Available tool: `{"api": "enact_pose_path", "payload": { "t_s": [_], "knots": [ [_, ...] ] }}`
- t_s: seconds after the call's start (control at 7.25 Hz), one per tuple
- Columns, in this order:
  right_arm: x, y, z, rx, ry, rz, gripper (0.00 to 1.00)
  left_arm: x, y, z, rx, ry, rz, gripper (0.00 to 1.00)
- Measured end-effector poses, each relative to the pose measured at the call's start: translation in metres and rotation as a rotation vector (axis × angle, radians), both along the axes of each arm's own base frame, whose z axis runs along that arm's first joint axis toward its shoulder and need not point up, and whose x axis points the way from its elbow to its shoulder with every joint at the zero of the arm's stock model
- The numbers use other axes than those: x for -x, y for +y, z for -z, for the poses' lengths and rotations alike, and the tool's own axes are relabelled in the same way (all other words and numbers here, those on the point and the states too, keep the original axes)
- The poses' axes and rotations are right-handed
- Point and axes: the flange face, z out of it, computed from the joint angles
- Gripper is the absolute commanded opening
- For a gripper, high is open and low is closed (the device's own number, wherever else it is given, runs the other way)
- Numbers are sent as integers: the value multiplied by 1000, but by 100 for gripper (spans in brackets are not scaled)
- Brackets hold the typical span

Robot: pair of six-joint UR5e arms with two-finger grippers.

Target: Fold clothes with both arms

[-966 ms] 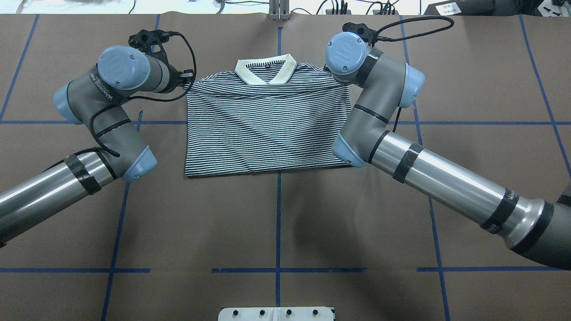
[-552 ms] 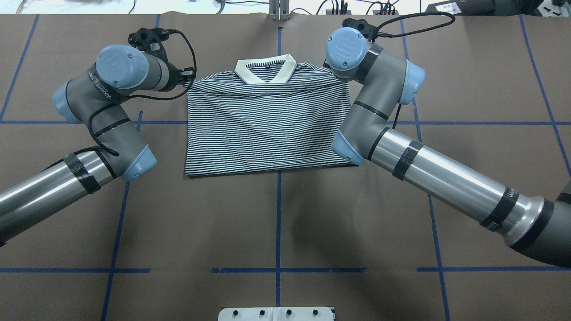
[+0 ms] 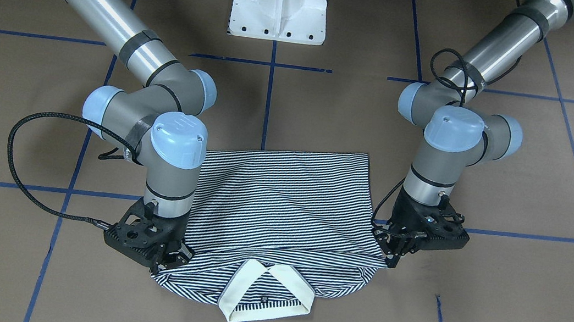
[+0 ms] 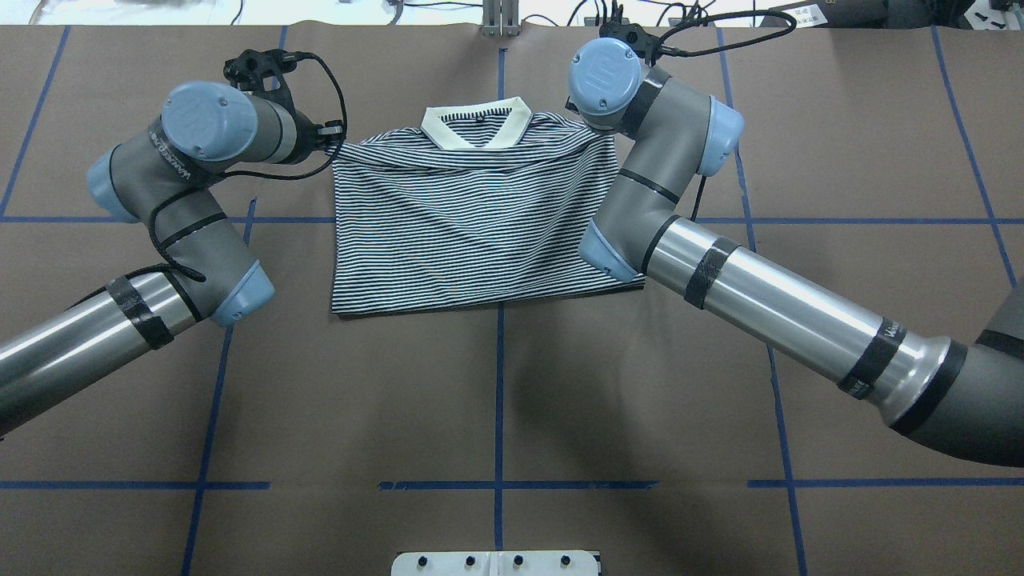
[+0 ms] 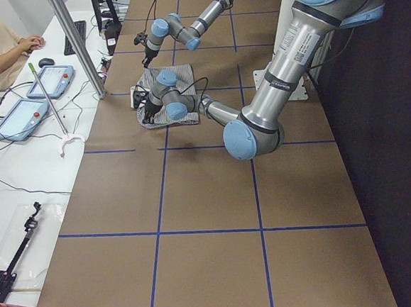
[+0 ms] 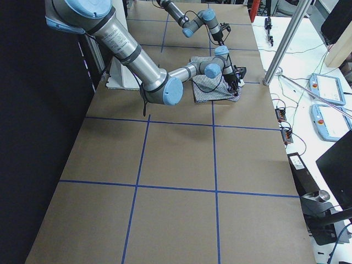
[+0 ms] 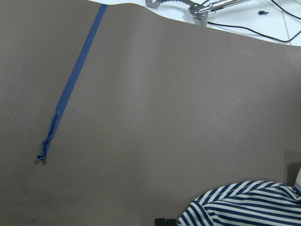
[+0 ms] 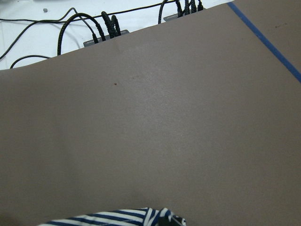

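- The shirt (image 4: 480, 224) lies on the brown table (image 4: 496, 416) between the two arms. Its white collar (image 4: 478, 126) is on the side far from the robot and a folded edge on the near side.
- The right gripper (image 3: 164, 261) is pinched closed on the shirt's right hem corner. The left gripper (image 3: 392, 257) is likewise clamped on the left hem corner. Striped cloth bunches at the fingertips in both wrist views.
- Over the last second the right wrist has shifted away from the robot and toward the collar, drawing that hem corner inward. The left wrist has eased slightly outward.
- The hem's right corner has moved with the right gripper.
- This looks like the end of bringing the hem over toward the collar end. The fold itself is already made, with the hem still held.
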Motion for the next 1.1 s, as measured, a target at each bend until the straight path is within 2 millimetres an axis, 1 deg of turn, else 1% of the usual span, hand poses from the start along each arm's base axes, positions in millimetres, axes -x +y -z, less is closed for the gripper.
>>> {"api": "enact_pose_path", "payload": {
  "t_s": [0.14,0.28,0.41,0.69,0.83,0.97,1.1],
  "knots": [
    [-3,1,5,-7,-11,0,0,4,4,5,-13,13,-2,0],
    [-11,8,10,-22,-32,1,0,10,11,16,-34,37,-5,0],
    [-26,24,7,-35,-63,12,0,19,20,26,-54,60,-9,0],
    [-62,62,2,-53,-134,47,0,40,47,36,-77,105,-40,0],
    [-70,71,2,-60,-150,55,0,46,54,38,-84,112,-50,0],
    [-73,73,1,-60,-150,56,0,48,56,38,-99,102,-63,0],
    [-69,69,-4,-52,-139,54,0,46,54,34,-112,79,-76,0]
  ]
}}
